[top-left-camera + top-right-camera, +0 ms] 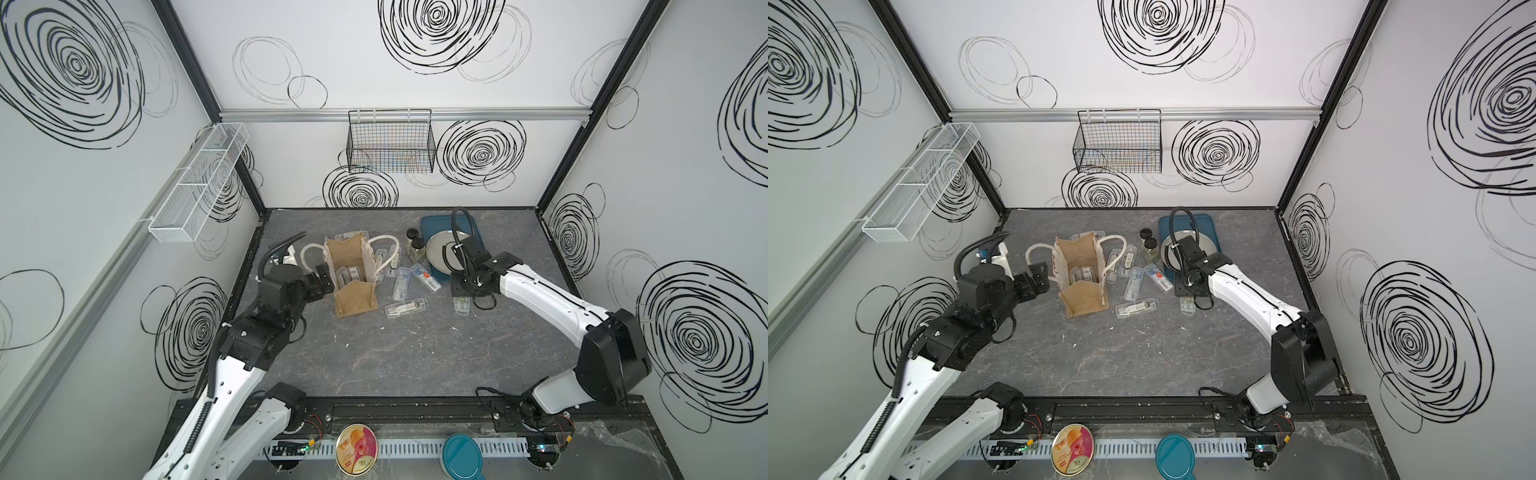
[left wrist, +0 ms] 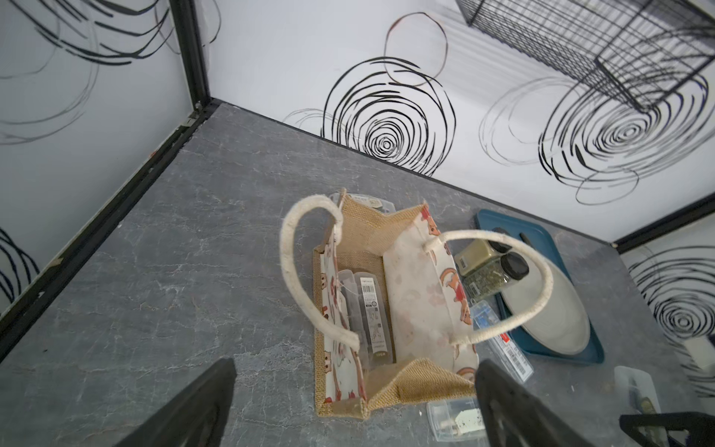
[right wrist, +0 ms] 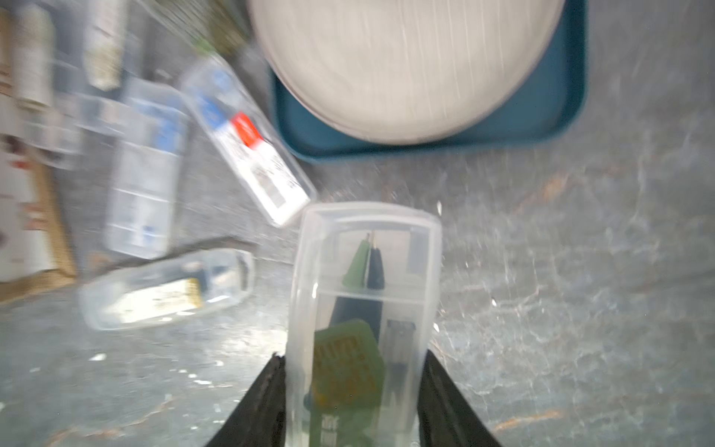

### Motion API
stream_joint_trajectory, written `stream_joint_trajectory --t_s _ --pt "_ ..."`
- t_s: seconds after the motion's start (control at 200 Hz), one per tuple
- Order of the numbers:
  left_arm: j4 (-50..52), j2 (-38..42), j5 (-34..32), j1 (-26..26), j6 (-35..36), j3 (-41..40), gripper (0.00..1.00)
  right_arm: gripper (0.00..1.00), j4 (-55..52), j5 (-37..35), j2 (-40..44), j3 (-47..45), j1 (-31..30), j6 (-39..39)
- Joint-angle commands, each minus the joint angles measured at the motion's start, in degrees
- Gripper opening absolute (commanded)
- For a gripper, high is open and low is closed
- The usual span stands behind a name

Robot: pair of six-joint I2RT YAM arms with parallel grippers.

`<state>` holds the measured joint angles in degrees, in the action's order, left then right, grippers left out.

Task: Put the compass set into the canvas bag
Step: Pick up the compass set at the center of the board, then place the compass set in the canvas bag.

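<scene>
Near the blue tray (image 1: 430, 226) on the bench (image 1: 395, 353), the compass set (image 3: 367, 294) is being pinched across its width by the right end effector (image 3: 353, 358), while the canvas bag (image 1: 355, 297), well leftward, is being flanked by the wide-spread left end effector (image 1: 322, 280).

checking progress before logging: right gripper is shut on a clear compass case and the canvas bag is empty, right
The canvas bag is not empty: the left wrist view shows clear cases lying inside it. The rest holds: the right gripper is shut on a clear compass case.
</scene>
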<state>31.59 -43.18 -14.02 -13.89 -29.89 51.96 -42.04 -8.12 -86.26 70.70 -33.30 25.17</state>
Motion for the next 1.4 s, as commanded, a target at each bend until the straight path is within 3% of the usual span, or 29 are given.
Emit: stream_joint_trajectory --t_s 0.0,0.08,0.22,0.505,0.615,1.111,1.396 --pt "-2.22 1.14 10.06 7.34 -2.77 -0.28 0.99 0.49 -1.97 -2.15 0.59 7.90 -3.47 -4.93" --pt "-2.28 1.56 13.50 10.87 -3.16 -1.30 0.99 0.49 0.41 -2.82 -1.30 13.81 -6.88 -7.53" --pt "-1.60 2.11 13.68 11.52 -2.92 -1.72 0.99 0.49 4.63 -0.96 -8.68 24.82 -12.26 -13.68" --pt "-1.36 3.13 12.61 10.29 -2.31 -1.97 0.99 0.49 3.14 1.09 -34.70 54.45 -20.17 -22.17" --pt "-0.67 3.92 11.22 10.11 -1.59 -1.90 0.99 0.49 1.36 -1.29 -43.37 63.12 -21.65 -24.94" --pt "0.49 4.86 10.83 9.81 -1.11 -2.48 0.99 0.54 1.75 1.24 -54.73 63.77 -21.39 -22.69" --pt "-0.18 3.27 10.73 8.13 -2.20 -1.23 0.99 0.77 2.60 2.06 -50.63 64.00 -20.82 -20.85"
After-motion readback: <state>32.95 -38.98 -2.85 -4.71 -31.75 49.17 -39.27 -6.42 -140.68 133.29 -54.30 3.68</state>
